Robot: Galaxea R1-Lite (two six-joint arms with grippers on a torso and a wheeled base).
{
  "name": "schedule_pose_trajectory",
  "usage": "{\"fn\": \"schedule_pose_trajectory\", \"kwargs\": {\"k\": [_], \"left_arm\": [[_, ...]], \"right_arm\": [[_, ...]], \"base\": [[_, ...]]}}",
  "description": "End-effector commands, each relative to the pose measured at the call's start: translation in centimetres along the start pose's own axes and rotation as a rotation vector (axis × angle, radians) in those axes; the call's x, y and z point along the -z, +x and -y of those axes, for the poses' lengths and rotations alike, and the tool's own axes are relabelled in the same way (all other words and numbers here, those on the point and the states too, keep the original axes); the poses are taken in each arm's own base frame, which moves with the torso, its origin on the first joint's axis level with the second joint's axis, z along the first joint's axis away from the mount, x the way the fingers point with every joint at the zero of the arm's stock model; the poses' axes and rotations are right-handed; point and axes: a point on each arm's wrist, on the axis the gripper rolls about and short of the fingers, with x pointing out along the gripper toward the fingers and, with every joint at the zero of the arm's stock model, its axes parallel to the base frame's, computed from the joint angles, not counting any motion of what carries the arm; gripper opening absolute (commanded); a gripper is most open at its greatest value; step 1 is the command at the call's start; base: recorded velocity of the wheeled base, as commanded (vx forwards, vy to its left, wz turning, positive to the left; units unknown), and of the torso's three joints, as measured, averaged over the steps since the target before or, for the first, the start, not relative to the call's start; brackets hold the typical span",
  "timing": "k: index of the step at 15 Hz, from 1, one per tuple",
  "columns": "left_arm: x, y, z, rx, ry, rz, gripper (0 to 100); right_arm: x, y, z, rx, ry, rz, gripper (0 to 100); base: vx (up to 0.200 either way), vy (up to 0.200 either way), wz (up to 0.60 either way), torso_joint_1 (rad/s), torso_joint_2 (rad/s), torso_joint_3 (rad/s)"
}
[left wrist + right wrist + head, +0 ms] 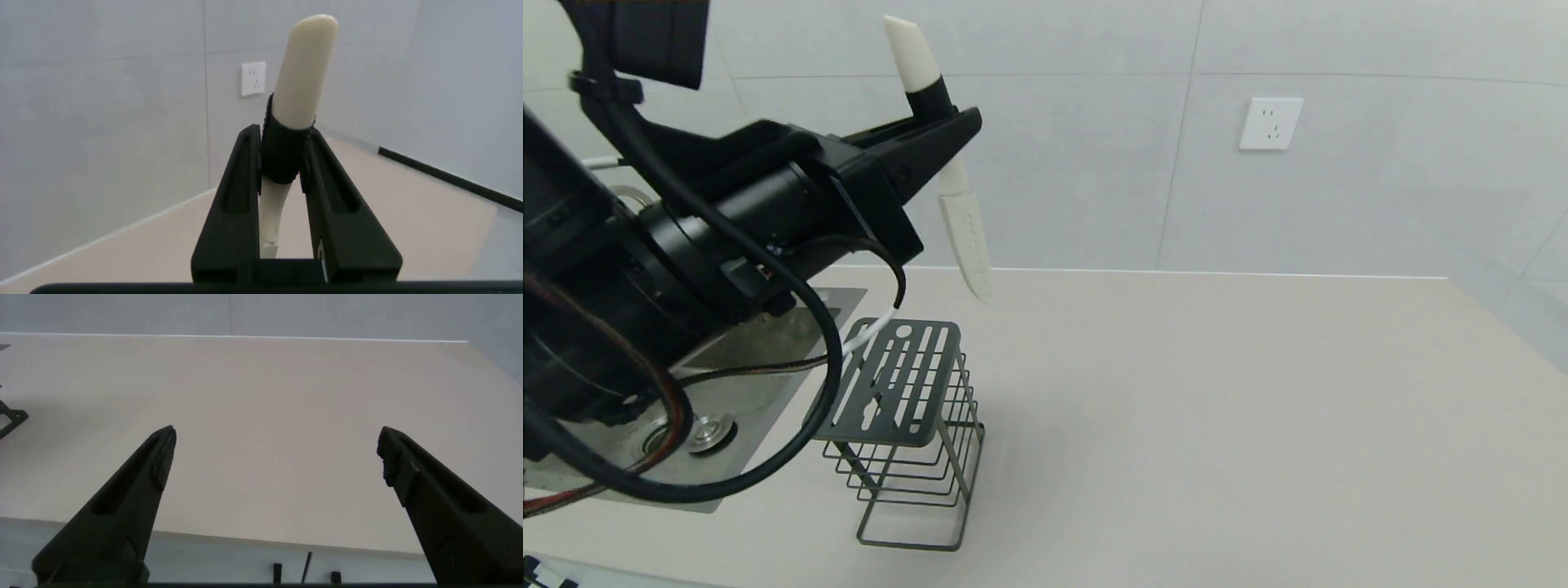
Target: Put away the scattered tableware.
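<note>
My left gripper is raised above the counter, shut on a white ceramic knife. The knife hangs almost upright, cream handle end up and blade tip down, a little above and behind the metal rack. In the left wrist view the black fingers clamp the knife's black collar, with the handle sticking out past them. A dark wire cutlery rack with a slotted top plate stands on the counter below. My right gripper is open over bare counter with nothing between its fingers.
A steel sink with a drain lies left of the rack. The beige countertop stretches wide to the right. A tiled wall with a white socket runs along the back.
</note>
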Motion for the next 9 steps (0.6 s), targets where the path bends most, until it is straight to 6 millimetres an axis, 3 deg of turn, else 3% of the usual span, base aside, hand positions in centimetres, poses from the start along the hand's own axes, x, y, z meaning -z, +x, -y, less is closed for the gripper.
{"fn": "schedule_pose_trajectory", "kwargs": {"k": [1, 4, 6, 9], "left_arm": [[-0.3, 0.9, 0.3, -0.007, 0.020, -0.006, 0], [0.4, 0.9, -0.1, -0.184, 0.036, -0.074, 0], [0.5, 1.0, 0.4, -0.184, 0.035, -0.082, 0], [0.1, 1.7, 2.7, -0.201, 0.012, -0.069, 0]], "right_arm": [[0.0, 0.0, 0.0, 0.000, 0.000, -0.005, 100], [0.0, 0.0, 0.0, 0.000, 0.000, -0.004, 100], [0.0, 0.0, 0.0, 0.000, 0.000, -0.002, 100], [0.0, 0.0, 0.0, 0.000, 0.001, -0.004, 100]], "base": [[0.000, 0.000, 0.00, 0.000, 0.00, 0.000], [0.000, 0.000, 0.60, 0.002, 0.00, 0.004], [0.000, 0.000, 0.60, 0.015, 0.00, 0.005], [0.000, 0.000, 0.00, 0.000, 0.00, 0.000]]}}
